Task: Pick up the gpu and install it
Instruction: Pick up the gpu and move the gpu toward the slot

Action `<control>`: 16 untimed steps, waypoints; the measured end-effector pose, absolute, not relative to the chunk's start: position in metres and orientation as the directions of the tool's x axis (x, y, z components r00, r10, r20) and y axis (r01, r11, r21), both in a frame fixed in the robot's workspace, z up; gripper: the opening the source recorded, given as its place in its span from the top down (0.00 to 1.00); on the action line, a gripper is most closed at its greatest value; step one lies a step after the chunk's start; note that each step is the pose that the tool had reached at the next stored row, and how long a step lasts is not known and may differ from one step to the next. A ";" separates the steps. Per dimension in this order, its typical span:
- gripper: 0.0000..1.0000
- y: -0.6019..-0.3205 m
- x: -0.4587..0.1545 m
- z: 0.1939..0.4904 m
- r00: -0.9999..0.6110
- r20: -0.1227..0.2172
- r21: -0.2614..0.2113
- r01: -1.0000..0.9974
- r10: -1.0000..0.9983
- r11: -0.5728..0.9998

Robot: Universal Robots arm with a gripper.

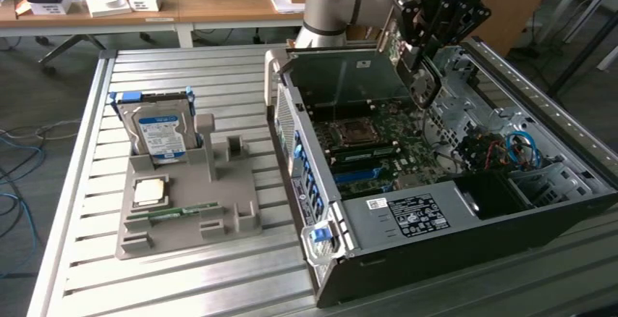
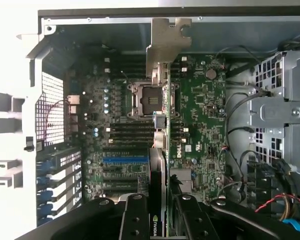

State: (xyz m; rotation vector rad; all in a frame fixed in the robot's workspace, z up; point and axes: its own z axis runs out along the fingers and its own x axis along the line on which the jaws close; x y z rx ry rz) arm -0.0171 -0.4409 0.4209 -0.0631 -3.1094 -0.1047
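Note:
My gripper (image 1: 417, 55) hangs over the open computer case (image 1: 464, 230), shut on the gpu (image 1: 422, 85), which it holds upright above the motherboard (image 1: 386, 143). In the wrist view the gpu (image 2: 165, 125) is seen edge-on between the black fingers (image 2: 135, 215), its silver bracket (image 2: 166, 42) at the top and an NVIDIA mark near the gripper (image 2: 160, 202). The card's edge lies over the motherboard (image 2: 205, 110), beside the CPU socket (image 2: 145, 97) and past the blue slot (image 2: 125, 160). It is clear of the board.
On the slatted table at the exterior view's left, a grey holder (image 1: 193, 194) carries a silver hard drive (image 1: 159, 132), a CPU (image 1: 150, 190) and a green memory stick (image 1: 174, 212). Drive cage and cables (image 1: 502, 150) fill the case's far side. A desk (image 1: 145, 2) stands behind.

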 end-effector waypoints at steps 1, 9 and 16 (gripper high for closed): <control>0.74 -0.441 -0.017 0.419 -0.999 0.031 0.067 0.042 0.039 0.997; 0.74 -0.441 -0.017 0.404 -0.999 0.031 0.067 0.041 0.039 0.997; 0.74 -0.441 -0.017 0.398 -0.999 0.031 0.067 0.042 0.040 0.997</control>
